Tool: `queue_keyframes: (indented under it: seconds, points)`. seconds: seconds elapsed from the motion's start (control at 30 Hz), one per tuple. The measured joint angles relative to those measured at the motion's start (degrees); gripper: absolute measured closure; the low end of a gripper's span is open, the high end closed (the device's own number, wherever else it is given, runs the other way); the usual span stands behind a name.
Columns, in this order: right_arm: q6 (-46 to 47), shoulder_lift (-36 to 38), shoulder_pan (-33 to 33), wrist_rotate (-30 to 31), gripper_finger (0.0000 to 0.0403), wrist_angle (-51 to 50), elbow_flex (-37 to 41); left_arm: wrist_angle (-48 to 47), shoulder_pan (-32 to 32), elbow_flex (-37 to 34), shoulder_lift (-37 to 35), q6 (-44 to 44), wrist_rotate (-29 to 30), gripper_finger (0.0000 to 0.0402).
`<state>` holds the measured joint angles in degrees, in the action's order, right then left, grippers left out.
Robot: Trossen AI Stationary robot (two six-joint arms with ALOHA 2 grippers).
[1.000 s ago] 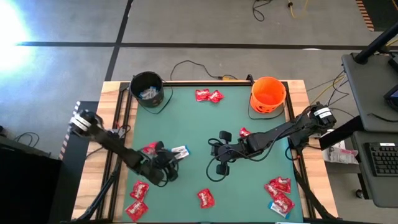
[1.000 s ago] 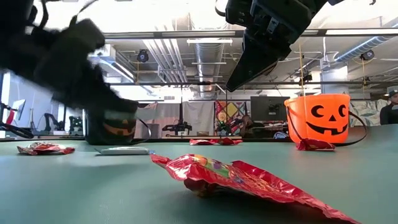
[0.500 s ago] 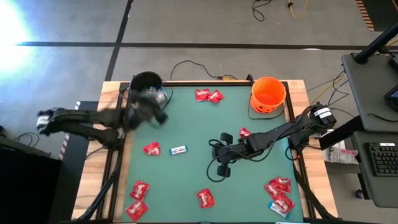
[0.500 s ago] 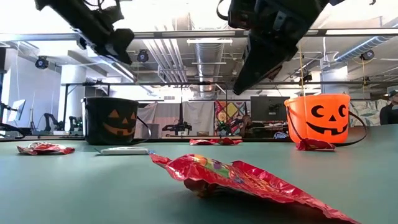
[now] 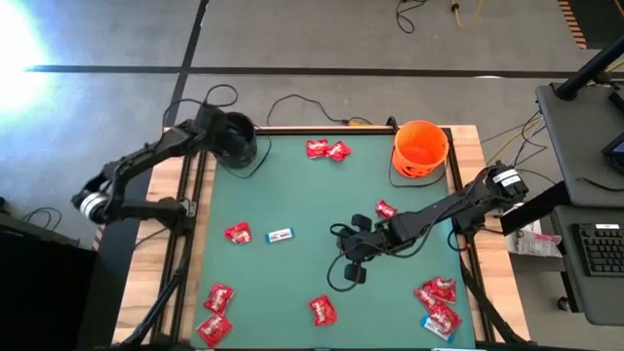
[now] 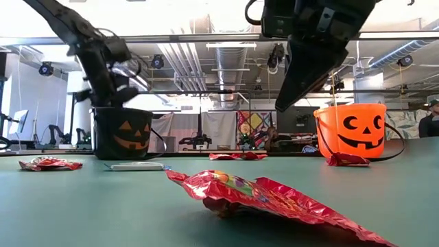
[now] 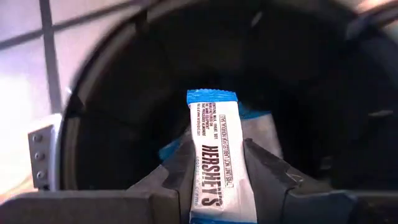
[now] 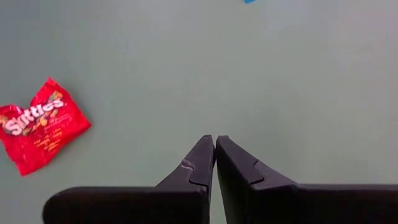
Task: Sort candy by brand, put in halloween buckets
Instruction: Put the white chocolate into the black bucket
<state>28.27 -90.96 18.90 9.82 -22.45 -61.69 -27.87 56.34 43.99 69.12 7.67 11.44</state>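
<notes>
We see the green table (image 5: pixel 292 195) spread between the two arms, with the black bucket (image 5: pixel 232 139) at its far left corner and the orange bucket (image 5: pixel 420 148) at its far right corner, well apart from each other. The left gripper (image 7: pixel 217 180) hangs directly over the mouth of the black bucket, its fingers pinched on a white-and-blue Hershey's bar (image 7: pixel 219 158) that stands upright between them; a few blue-and-white wrappers (image 7: pixel 261 127) lie inside the bucket below it. The right gripper (image 8: pixel 215 155) hovers over bare green mat near the middle of the table, its fingers pressed together with nothing between them, and a red Skittles packet (image 8: pixel 38 124) lies on the mat off to one side of it. Across the table we count more candy: a pair of red packets (image 5: pixel 327 149) at the far edge between the buckets, a red packet (image 5: pixel 237 233) just beside a lone white-and-blue bar (image 5: pixel 280 234) on the left, two red packets (image 5: pixel 215 312) at the near left corner, and a cluster of red packets (image 5: pixel 438 302) at the near right corner.
</notes>
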Motion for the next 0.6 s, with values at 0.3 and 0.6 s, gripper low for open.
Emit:
queue_keyframes:
  seconds: [0.3, 0.6]
  points:
    - [1.9, 0.0, 0.4, -3.0, 0.0390, -0.1, 0.0, 0.3, 0.2, 1.4, 7.8, -1.7, -2.0, 0.0224]
    - [2.2, 0.1, 0.4, -2.9, 0.0390, -0.1, 0.0, -11.1, -1.3, 8.4, 3.4, -4.2, -3.5, 0.0115]
